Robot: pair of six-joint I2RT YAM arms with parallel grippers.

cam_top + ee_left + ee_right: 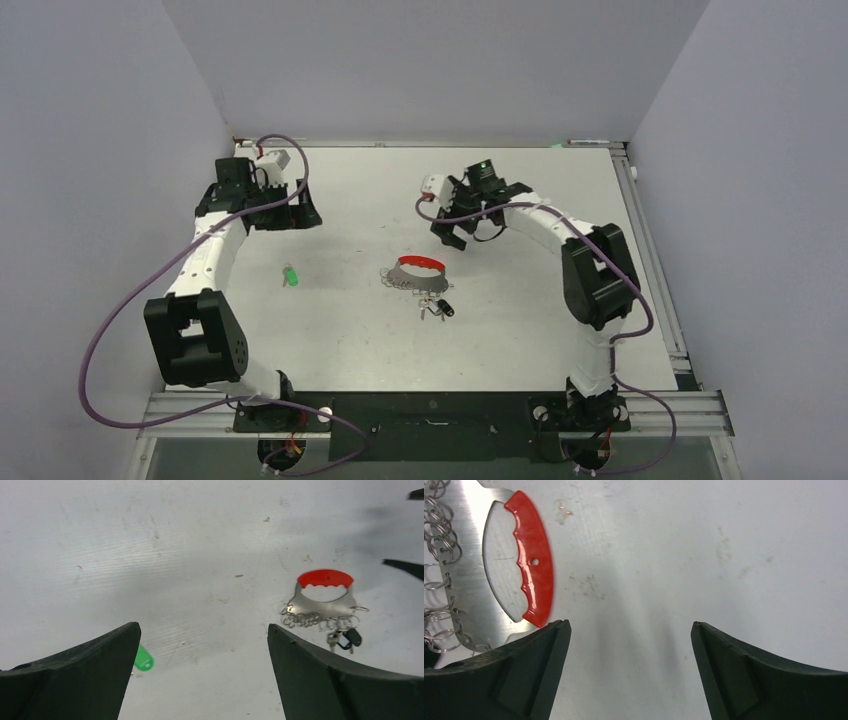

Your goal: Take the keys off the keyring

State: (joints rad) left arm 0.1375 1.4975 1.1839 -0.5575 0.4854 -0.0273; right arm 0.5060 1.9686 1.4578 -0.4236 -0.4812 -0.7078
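The keyring is a silvery plate with a red crescent band and a row of small rings, lying flat mid-table. It also shows in the left wrist view and the right wrist view. A few small keys, one black-headed, lie at its near edge, also seen in the left wrist view. A green-headed key lies alone to the left and shows in the left wrist view. My left gripper is open and empty at the far left. My right gripper is open and empty, just beyond the red band.
The white table is walled at the back and sides. Purple cables run along both arms. A metal rail borders the right edge.
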